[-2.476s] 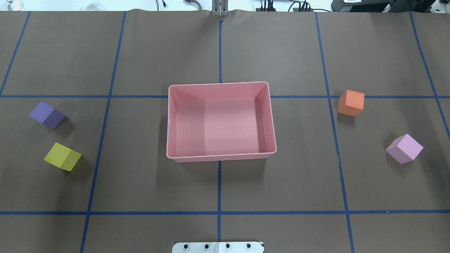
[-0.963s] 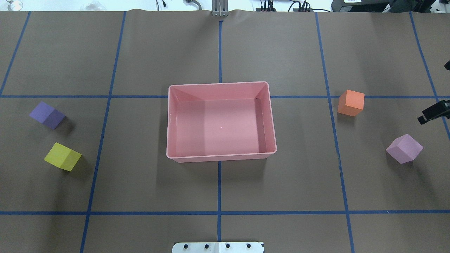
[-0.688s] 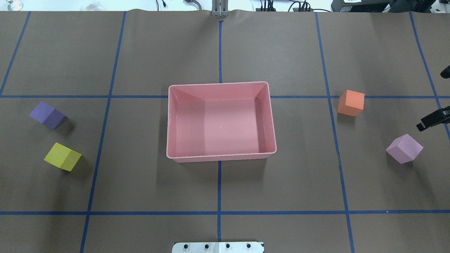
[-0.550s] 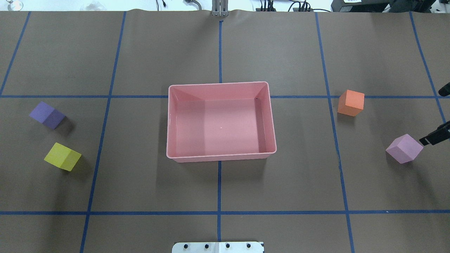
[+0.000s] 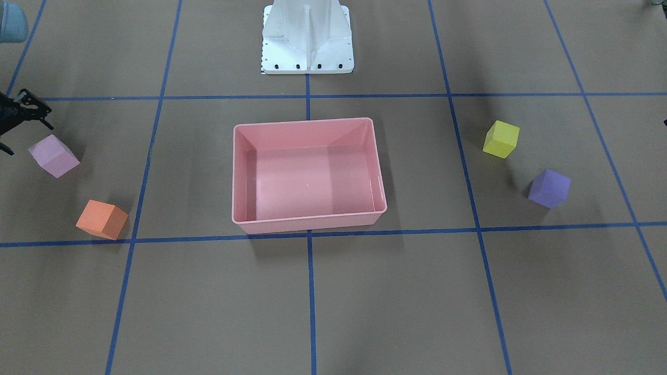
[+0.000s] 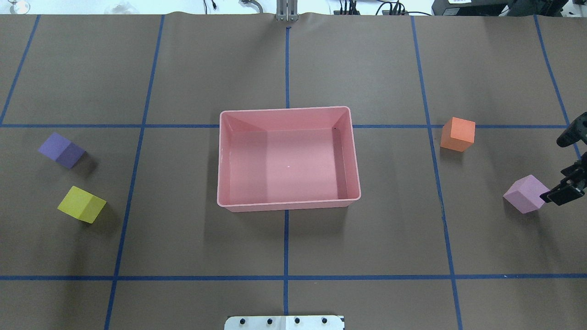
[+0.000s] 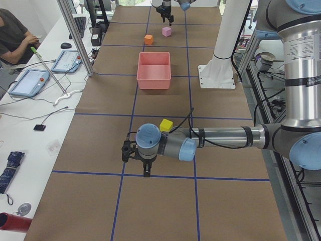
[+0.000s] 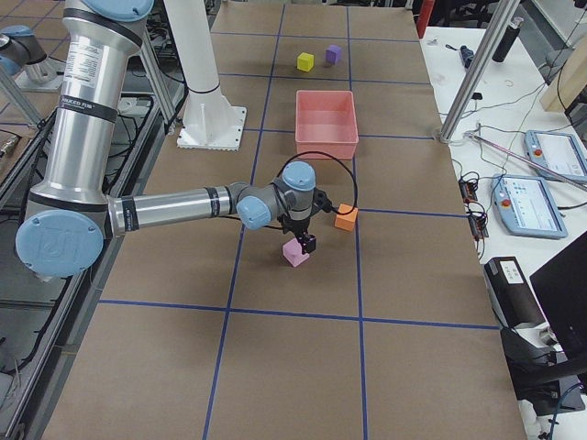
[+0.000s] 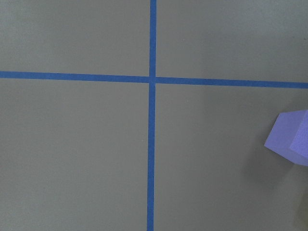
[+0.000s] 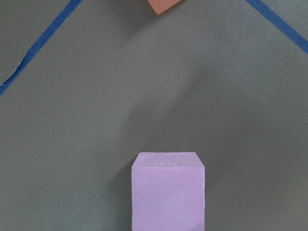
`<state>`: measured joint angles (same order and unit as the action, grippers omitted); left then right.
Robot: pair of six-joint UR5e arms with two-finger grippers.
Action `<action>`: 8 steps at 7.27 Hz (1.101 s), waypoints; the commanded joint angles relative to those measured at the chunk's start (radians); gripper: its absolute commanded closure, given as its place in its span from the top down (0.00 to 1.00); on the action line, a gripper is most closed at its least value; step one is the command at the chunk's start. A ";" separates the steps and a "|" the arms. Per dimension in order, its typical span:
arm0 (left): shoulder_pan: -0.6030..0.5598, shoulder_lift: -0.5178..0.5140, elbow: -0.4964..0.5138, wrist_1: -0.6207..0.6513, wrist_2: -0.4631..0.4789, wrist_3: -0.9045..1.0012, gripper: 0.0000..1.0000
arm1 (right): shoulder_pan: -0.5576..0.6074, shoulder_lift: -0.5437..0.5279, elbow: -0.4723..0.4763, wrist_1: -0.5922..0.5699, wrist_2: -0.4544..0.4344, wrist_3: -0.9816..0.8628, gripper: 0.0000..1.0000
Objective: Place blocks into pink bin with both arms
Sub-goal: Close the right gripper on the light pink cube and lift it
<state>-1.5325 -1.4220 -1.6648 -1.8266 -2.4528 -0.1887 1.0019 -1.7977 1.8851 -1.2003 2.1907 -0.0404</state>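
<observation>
The lilac block (image 6: 526, 193) is lying on the table (image 6: 367, 238) well right of the pink bin (image 6: 289, 205). The right gripper (image 6: 565, 166) is hanging over its outer side with jaws spread wide, both fingertips still well above the block. The orange block (image 6: 457, 134) is resting nearby with open table stretching toward the bin, while the yellow block (image 6: 81, 204) and purple block (image 6: 61, 149) are lying left of the bin, the left gripper (image 7: 136, 161) hovering beyond them, its jaws wide open.
</observation>
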 commanded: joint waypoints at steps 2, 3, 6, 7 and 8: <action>0.000 0.000 0.000 0.001 0.000 0.000 1.00 | -0.048 0.032 -0.041 0.004 -0.043 0.004 0.99; 0.002 0.000 -0.001 0.001 0.000 -0.002 1.00 | -0.049 0.050 -0.078 0.005 -0.036 0.008 0.99; 0.000 0.000 -0.003 0.000 0.000 -0.002 1.00 | -0.063 0.080 -0.132 0.008 -0.031 0.016 0.98; 0.000 0.000 -0.003 0.000 0.000 -0.002 1.00 | -0.068 0.080 -0.132 0.007 -0.028 0.016 0.97; 0.000 0.000 -0.003 0.000 0.000 -0.002 1.00 | -0.068 0.080 -0.135 0.005 -0.002 0.017 0.72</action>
<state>-1.5324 -1.4220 -1.6668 -1.8269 -2.4528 -0.1902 0.9376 -1.7187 1.7554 -1.1930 2.1675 -0.0250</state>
